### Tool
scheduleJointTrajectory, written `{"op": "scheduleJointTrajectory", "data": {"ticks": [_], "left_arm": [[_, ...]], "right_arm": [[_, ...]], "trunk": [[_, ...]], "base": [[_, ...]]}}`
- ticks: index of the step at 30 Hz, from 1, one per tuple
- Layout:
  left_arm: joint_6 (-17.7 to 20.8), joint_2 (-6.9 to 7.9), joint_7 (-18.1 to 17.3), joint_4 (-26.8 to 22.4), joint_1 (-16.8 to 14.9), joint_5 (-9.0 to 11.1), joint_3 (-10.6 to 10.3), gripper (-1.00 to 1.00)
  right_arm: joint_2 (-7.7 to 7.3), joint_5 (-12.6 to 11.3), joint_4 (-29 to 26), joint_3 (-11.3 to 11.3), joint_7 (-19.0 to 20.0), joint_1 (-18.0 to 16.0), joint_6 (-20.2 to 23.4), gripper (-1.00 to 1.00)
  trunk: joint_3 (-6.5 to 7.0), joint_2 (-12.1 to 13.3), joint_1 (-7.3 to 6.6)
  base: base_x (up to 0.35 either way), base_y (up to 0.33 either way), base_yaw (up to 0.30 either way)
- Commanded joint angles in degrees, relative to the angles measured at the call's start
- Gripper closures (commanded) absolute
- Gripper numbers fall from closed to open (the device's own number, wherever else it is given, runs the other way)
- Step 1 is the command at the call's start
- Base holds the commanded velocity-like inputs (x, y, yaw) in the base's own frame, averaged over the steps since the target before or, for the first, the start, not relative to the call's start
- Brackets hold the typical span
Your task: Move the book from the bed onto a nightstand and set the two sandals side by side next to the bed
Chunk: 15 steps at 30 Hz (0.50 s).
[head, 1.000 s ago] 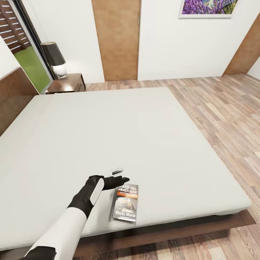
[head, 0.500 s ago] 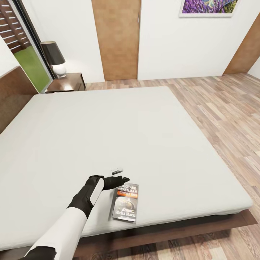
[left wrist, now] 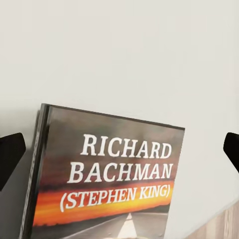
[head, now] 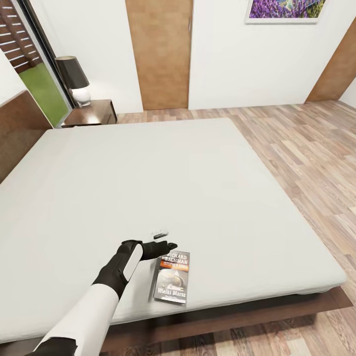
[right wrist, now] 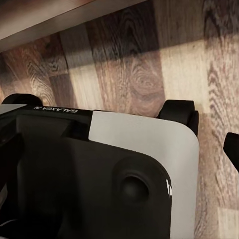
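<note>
At the far left a lamp (head: pixel 74 79) with a dark shade stands on the glossy dark-brown nightstand (head: pixel 93 113), beyond the bed's far left corner; the bed (head: pixel 148 188), a smooth, pale matte mattress on a dark wooden platform, spreads across the middle; the left gripper (head: pixel 163 239) hangs over its near edge with the jaws spread wide, its black fingertips (left wrist: pixel 11 152) well apart on either side of the cover in the left wrist view; the book (head: pixel 171 277), a thin flat paperback with white lettering and an orange band, lies just beneath and right of it, untouched; the pick-up seems the step in hand, so the next move likely calls for lowering to straddle an edge; the right gripper (right wrist: pixel 232 150) hangs by the robot's base (right wrist: pixel 124 164) over plank floor (right wrist: pixel 149 64), its spread I cannot tell.
</note>
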Motion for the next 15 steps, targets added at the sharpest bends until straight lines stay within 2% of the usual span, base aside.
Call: {"op": "scheduleJointTrajectory", "data": {"ticks": [1, 9, 15], "left_arm": [[0.3, 0.00, -0.1, -0.1, 0.0, 0.1, 0.0, -1.00], [0.2, 0.00, -0.1, -0.1, 0.0, 0.0, 0.0, -1.00], [0.2, 0.00, -0.1, 0.0, 0.0, 0.1, 0.0, -1.00]], "right_arm": [[-0.02, -0.1, 0.2, -0.2, 0.2, -0.1, -0.2, -1.00], [-0.02, -0.1, 0.2, -0.2, 0.2, -0.1, -0.2, -1.00], [-0.02, -0.1, 0.2, -0.2, 0.2, -0.1, -0.2, -1.00]], "trunk": [[-0.22, -0.4, 0.22], [-1.65, -3.6, 1.98], [-1.65, -3.6, 1.98]], "base": [[0.000, 0.000, 0.000], [0.000, 0.000, 0.000], [0.000, 0.000, 0.000]]}}
